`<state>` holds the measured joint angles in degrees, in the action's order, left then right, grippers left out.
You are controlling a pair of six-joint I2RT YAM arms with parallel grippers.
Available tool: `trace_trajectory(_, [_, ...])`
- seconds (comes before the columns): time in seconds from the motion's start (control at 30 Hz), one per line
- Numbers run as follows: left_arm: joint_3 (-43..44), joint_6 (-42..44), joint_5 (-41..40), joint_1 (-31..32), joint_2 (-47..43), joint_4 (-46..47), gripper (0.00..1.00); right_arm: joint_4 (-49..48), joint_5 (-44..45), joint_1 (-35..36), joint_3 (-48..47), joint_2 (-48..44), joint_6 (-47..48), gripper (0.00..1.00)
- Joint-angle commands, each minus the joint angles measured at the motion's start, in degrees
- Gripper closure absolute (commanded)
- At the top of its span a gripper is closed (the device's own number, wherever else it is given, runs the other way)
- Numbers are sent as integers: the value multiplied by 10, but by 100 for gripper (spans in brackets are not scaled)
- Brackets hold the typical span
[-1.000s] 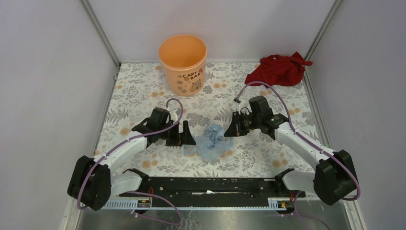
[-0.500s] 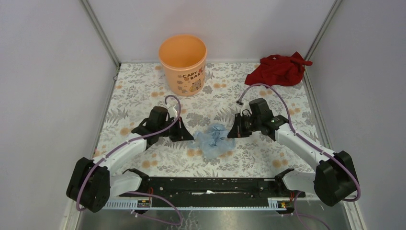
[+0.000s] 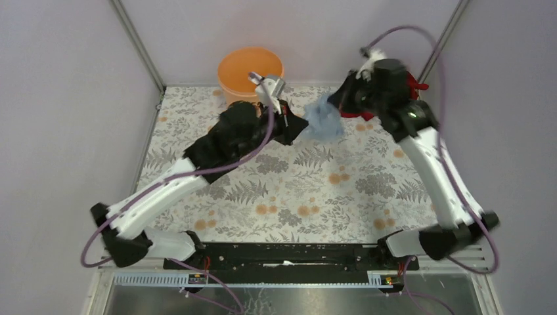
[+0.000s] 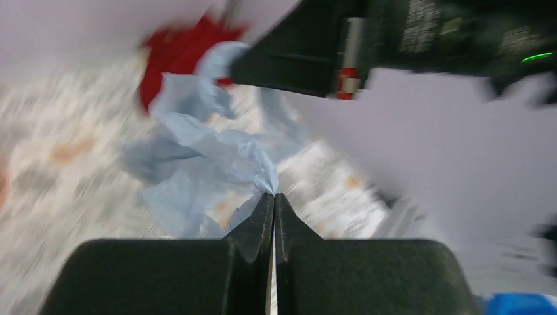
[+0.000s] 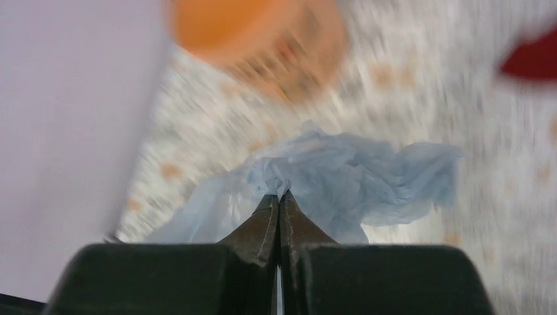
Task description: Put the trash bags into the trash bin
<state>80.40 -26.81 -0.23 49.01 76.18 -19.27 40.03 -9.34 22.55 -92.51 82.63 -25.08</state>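
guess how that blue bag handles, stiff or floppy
Probably floppy: the trash bag hangs crumpled between the left end effector and right end effector. Likely very light, being thin translucent film. It may slip, since each pinches only a small fold.

Floral tablecloth [image 3: 309, 184] (grey leaves, orange blooms) across the whole table. Red cloth [image 4: 174, 56] bunched at the far right corner, only scraps of it showing from above. Pale lilac walls [image 3: 66, 98] on three sides, metal posts [image 3: 138, 46] at the back corners. Black rail [image 3: 289, 252] along the near edge.
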Motion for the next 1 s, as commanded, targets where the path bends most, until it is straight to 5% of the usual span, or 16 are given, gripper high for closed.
trace_trajectory(0.0, [35, 77, -120, 78, -132, 75, 100, -118, -26, 25, -11, -217, 39, 100])
trace_trajectory(0.1, [-83, 50, -171, 76, -146, 59, 100, -262, -50, 25, 221, -340, 49, 100])
trace_trajectory(0.2, [-233, -28, -171, 75, -126, 58, 100, -210, -7, 25, 414, -294, 40, 100])
trace_trajectory(0.33, [-388, -117, -124, 76, -122, 116, 100, -226, -74, 24, 561, -241, 8, 100])
trace_trajectory(0.47, [-336, -55, -107, 74, -135, 123, 100, -210, -24, 25, 452, -264, 27, 100])
trace_trajectory(0.6, [-10, 74, -133, 70, -77, 27, 100, -56, -6, 24, 75, -139, 97, 100])
trace_trajectory(0.7, [123, 102, -91, 75, -83, 39, 100, -13, -27, 28, -142, -108, 114, 100])
trace_trajectory(0.77, [85, 107, -71, 78, -130, 112, 100, -76, -51, 28, -128, -152, 109, 100])
trace_trajectory(0.83, [-7, 98, -104, 77, -177, 167, 100, -177, -73, 28, 2, -223, 92, 100])
trace_trajectory(0.97, [-181, 11, -166, 55, -146, 82, 100, -257, -72, 27, 308, -252, 48, 100])
